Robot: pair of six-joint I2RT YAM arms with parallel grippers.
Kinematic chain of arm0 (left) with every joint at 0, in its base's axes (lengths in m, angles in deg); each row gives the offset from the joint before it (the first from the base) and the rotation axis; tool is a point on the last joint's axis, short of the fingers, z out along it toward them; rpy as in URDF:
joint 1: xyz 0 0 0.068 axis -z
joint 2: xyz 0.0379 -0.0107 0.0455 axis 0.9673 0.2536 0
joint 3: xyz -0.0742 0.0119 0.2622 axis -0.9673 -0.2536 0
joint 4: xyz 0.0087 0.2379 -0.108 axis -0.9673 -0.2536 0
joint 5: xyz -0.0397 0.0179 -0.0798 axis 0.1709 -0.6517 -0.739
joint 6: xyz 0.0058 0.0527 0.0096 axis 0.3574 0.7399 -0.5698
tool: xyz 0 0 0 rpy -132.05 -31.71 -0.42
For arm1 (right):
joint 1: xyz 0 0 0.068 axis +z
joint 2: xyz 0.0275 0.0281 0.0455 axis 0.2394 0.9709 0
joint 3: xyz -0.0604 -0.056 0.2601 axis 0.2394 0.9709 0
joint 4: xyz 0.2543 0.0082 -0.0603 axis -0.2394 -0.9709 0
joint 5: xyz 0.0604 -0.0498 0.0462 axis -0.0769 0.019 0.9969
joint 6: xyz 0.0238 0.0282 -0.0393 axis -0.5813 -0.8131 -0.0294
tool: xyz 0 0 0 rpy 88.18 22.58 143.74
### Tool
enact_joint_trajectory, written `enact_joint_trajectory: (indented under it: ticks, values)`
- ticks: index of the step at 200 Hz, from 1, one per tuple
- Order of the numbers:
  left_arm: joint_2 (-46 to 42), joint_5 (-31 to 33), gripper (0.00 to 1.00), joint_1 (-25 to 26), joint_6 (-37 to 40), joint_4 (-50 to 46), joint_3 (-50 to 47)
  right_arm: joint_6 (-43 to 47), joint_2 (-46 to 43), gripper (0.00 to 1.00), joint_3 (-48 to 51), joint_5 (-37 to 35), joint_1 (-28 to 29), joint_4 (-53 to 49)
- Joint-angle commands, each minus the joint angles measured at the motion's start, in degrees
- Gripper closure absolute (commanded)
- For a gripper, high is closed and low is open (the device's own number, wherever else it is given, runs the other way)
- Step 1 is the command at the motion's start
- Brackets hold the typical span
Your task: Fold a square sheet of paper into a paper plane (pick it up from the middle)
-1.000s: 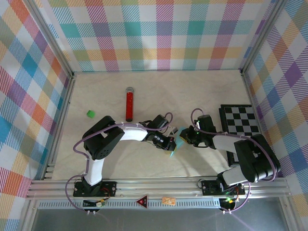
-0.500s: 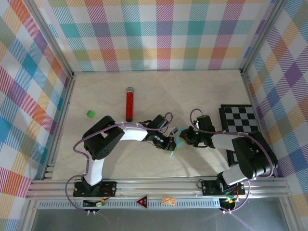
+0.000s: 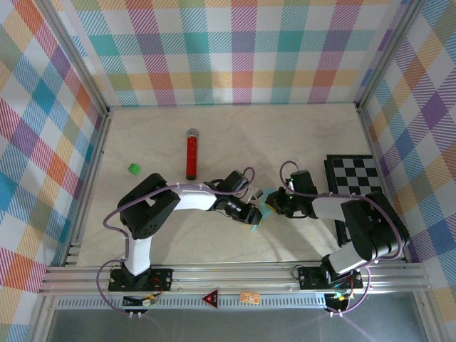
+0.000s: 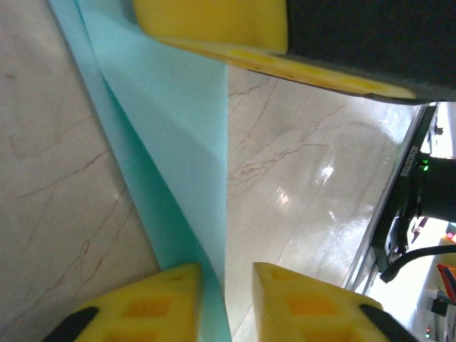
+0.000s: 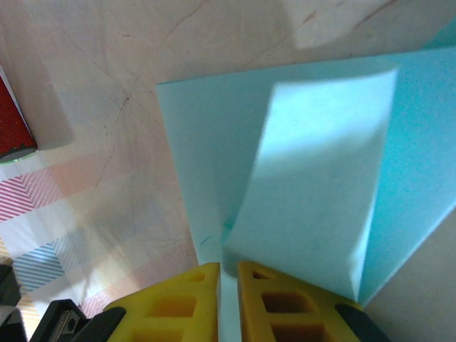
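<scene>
The light cyan square sheet of paper (image 3: 262, 208) is at the table top between my two grippers, folded over along a crease (image 5: 320, 178). My right gripper (image 5: 228, 285) is shut on its lower edge, the paper pinched between the yellow pads. My left gripper (image 4: 228, 285) stands open by a narrow gap. The paper (image 4: 178, 142) runs down through that gap, against the left pad only. In the top view the left gripper (image 3: 253, 216) and the right gripper (image 3: 269, 206) meet at the sheet near the table's front middle. A paper plane is out of view.
A red glittery tube (image 3: 191, 153) lies behind the left arm, with a small green cube (image 3: 132, 168) to its left. The black-and-white checkered board (image 3: 356, 178) lies at the right beside the right arm. Plaid walls enclose the table.
My left gripper's jaws have parted and let go of the paper. Both arms and the sheet have shifted only slightly; the right gripper keeps its grip.
</scene>
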Motion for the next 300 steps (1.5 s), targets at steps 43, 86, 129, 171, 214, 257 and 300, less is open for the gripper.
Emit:
enact_joint_trajectory:
  ticks: [43,86,129,171,214,257,300]
  values:
    - [-6.63,-0.27,0.56,-3.08,-6.2,4.95,-6.07,1.46,2.55,0.84,0.47,-2.49,-0.44,-4.24]
    - [-5.49,-4.37,0.57,-3.38,-7.38,6.11,-4.65,1.63,1.94,0.84,0.55,-2.73,-0.39,-4.86]
    - [-4.41,-6.58,0.68,-3.3,-7.79,6.93,-4.26,1.43,2.03,0.84,0.73,-2.65,-0.39,-4.64]
    - [-2.96,-9.1,0.68,-3.24,-7.48,7.1,-3.59,1.55,2.03,0.83,0.48,-2.65,-0.41,-4.96]
    - [-0.87,-10.09,0.71,-2.72,-6.65,6.01,-2.22,1.53,2.11,0.83,0.45,-2.65,-0.39,-5.13]
    - [0.1,-10.38,0.8,-2.38,-6.61,6.24,-2.24,1.51,2.34,0.83,0.46,-2.74,-0.45,-5.14]
    - [0.99,-12.1,0.84,-2.37,-6.21,6.24,-2.85,1.58,3.12,0.83,0.46,-2.74,-0.42,-4.88]
